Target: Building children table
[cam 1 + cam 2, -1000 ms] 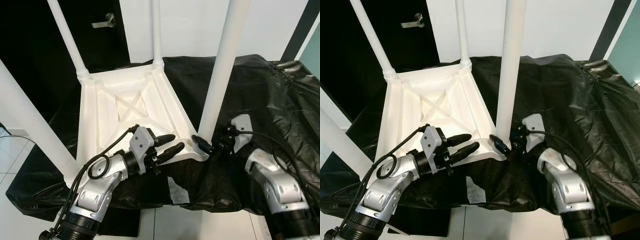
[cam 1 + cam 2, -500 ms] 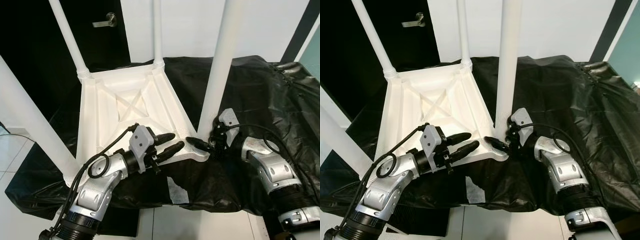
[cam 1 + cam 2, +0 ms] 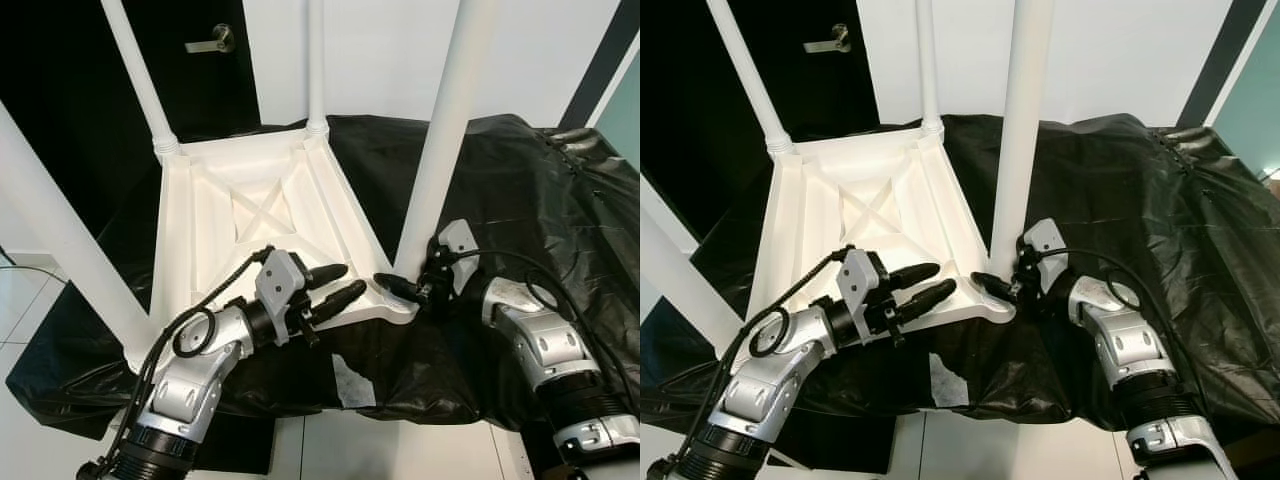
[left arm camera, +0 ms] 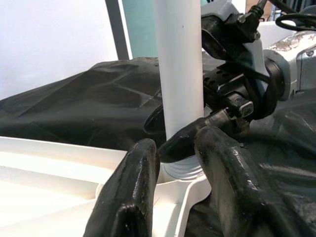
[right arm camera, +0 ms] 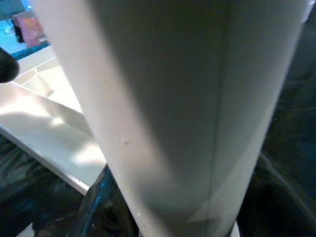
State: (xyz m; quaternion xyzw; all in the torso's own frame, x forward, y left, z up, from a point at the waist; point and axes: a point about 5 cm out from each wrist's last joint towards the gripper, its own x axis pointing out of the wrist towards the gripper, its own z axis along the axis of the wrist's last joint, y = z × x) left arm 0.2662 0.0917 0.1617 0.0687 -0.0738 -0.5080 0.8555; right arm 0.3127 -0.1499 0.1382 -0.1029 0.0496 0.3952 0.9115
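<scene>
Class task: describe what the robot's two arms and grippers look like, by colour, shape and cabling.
Both arms are silver metal with rounded joint housings and ribbed black cuffs. The left gripper and right gripper each have two long, tapered black fingers below a pale grey wrist block. Black cables loop loosely from each wrist along the forearm.

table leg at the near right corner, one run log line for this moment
right gripper: around table leg base | left gripper: open, over tabletop near edge | table upside down on black sheet

Table [image 3: 250,215] smooth white plastic; sheet [image 3: 520,190] glossy black plastic, wrinkled.
</scene>
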